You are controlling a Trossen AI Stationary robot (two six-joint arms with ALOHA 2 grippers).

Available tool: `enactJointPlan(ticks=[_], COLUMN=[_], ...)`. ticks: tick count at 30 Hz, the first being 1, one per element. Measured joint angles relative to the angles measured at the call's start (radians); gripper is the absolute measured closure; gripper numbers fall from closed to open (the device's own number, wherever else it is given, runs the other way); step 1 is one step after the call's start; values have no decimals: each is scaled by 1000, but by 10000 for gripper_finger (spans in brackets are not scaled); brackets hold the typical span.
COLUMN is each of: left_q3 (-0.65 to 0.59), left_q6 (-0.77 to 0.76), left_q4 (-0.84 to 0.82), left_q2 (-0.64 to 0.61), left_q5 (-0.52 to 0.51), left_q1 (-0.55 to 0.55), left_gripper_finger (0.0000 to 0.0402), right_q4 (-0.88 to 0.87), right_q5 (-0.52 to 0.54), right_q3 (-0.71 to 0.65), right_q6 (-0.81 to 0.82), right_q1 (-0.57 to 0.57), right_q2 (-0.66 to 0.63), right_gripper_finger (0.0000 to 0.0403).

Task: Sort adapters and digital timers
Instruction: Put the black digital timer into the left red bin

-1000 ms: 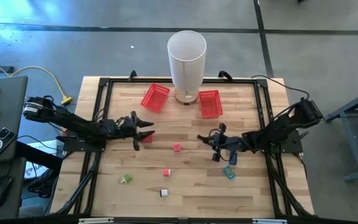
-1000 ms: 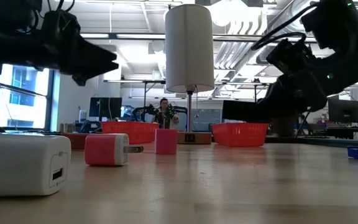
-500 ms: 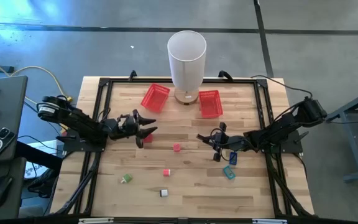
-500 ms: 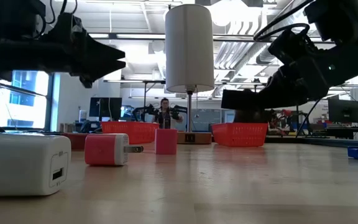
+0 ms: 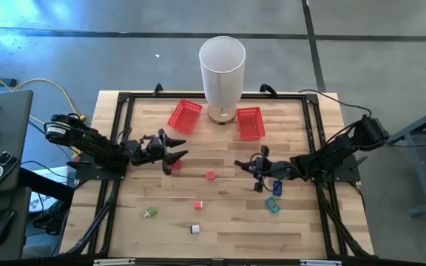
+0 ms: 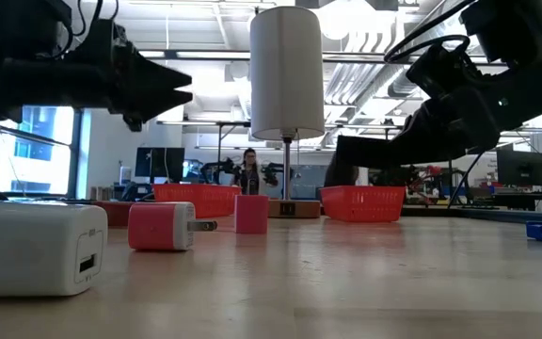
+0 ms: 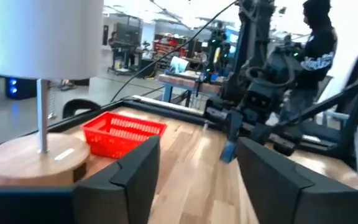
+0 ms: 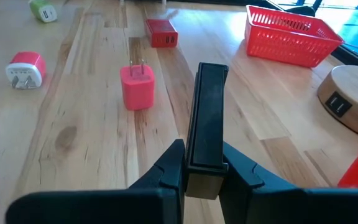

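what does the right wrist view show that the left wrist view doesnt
Only the right wrist view: the flat black rectangular device clamped in the right gripper, pink plug adapters, a small red block, a green adapter.
Only the left wrist view: the white lampshade, the right arm, the left gripper open and empty.
Both: a red mesh basket and the round wooden lamp base.

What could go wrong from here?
1. The right claw pinches a thin black timer by one end only; it could pivot or slip during transport.
2. Its likely path to the red basket passes the lamp base; a swing may clip it.
3. The left claw, open, hovers near a red item.
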Motion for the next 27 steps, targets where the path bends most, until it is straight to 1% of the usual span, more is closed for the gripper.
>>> enactJointPlan(ticks=[6,8,10,14,16,19,23,26,27], left_q3=[44,53,57,58,58,63,117,189,214], left_q6=[1,-2,-37,-82,-83,-64,58,183,218], left_q4=[4,16,45,88,97,86,12,-98,-140], left_q2=[0,0,0,0,-1,0,0,0,0], left_q5=[-1,-1,-3,-3,-3,-3,28,34,26], left_q1=[-19,-19,-21,-21,-21,-25,-50,-82,-93], left_gripper_finger=[103,82,69,62,62,62,62,62,62], right_q4=[0,5,20,34,37,30,-13,-66,-82], right_q5=[-13,-22,-45,-71,-85,-139,-218,-254,-259], right_q3=[0,0,0,8,18,42,79,103,112], right_q6=[0,0,0,0,0,0,15,40,72], right_q1=[0,0,0,0,0,-4,-28,-54,-65], right_q2=[0,0,0,0,0,0,0,0,0], right_gripper_finger=[352,352,352,352,352,352,352,352,352])
